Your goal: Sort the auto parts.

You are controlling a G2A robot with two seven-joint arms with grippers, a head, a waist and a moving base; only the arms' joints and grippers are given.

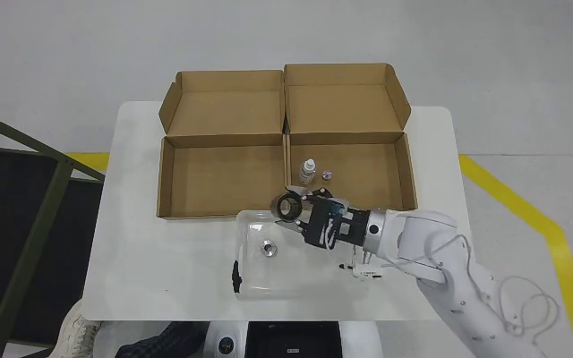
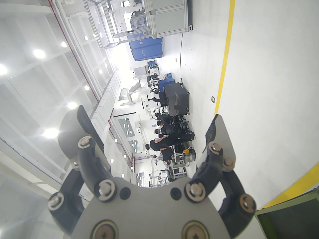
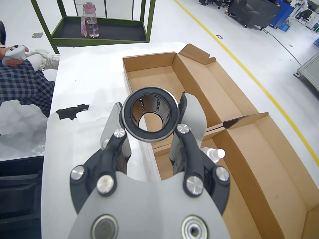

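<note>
The right hand (image 3: 152,115) squeezes a round metal bearing (image 3: 149,136) and holds it above the bench (image 1: 134,179), by the front wall of the right cardboard box (image 1: 394,183). A small white bottle (image 3: 216,153) in that box is half hidden behind a finger. The left hand (image 2: 149,118) is open and holds nothing.

Colours I see
My grey-and-black claw (image 3: 152,115), a silver bearing (image 3: 150,135) with black rim, brown cardboard boxes (image 1: 224,174), white bench (image 1: 134,224).

Bright even light, ceiling lamps (image 2: 39,53) flaring white, soft shadows, wide-angle bending in wrist views
</note>
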